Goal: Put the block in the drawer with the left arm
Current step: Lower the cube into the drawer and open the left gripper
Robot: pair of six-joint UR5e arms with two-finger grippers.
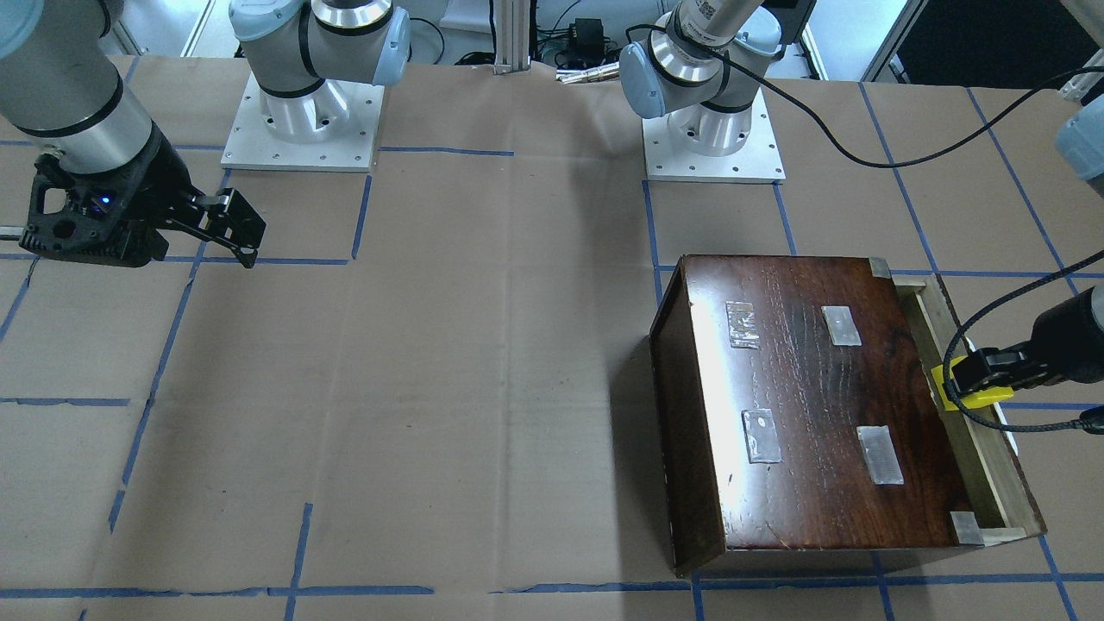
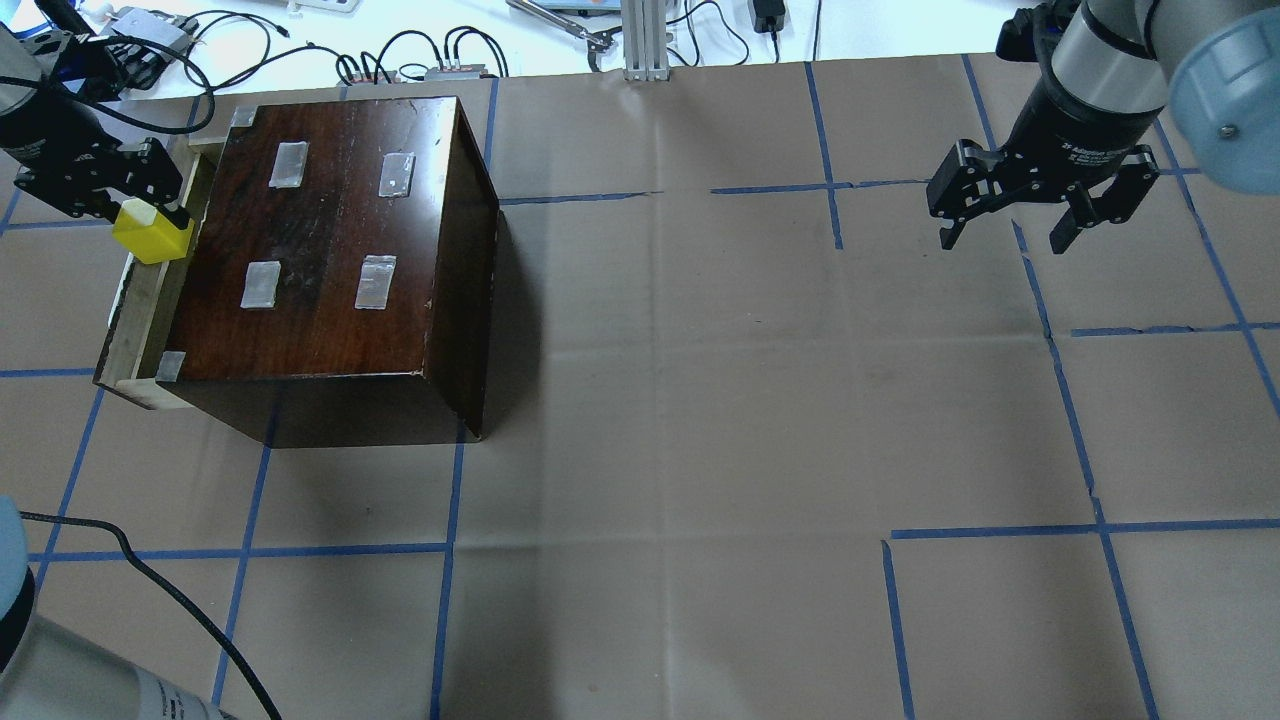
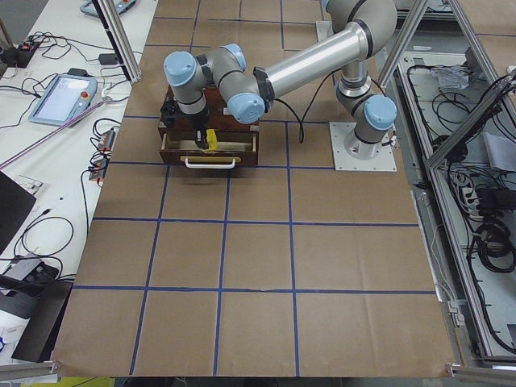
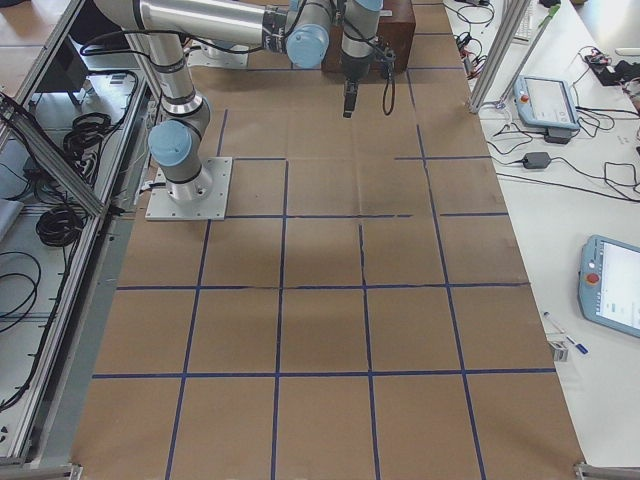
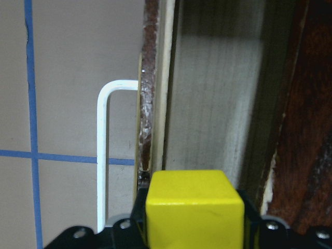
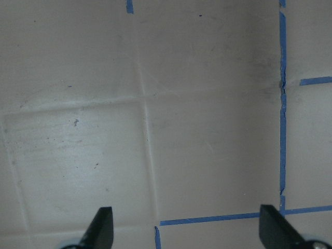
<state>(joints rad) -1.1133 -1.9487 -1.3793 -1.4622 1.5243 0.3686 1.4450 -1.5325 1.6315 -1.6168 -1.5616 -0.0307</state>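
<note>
My left gripper [image 2: 140, 215] is shut on the small yellow block [image 2: 152, 233] and holds it above the open pale-wood drawer [image 2: 140, 300] of the dark cabinet [image 2: 330, 250]. In the front-facing view the block [image 1: 973, 392] hangs over the drawer [image 1: 975, 431] at the cabinet's right side. The left wrist view shows the block [image 5: 194, 207] between the fingers, over the drawer's pale floor [image 5: 212, 114]. The exterior left view shows the block [image 3: 210, 139] above the drawer [image 3: 210, 149]. My right gripper [image 2: 1008, 232] is open and empty, far across the table.
A white handle [image 5: 106, 150] sticks out from the drawer front. The cabinet's dark top [image 1: 811, 405] carries several tape patches. Cables and devices lie beyond the table's far edge [image 2: 400, 60]. The brown paper table [image 2: 750, 400] has blue tape lines.
</note>
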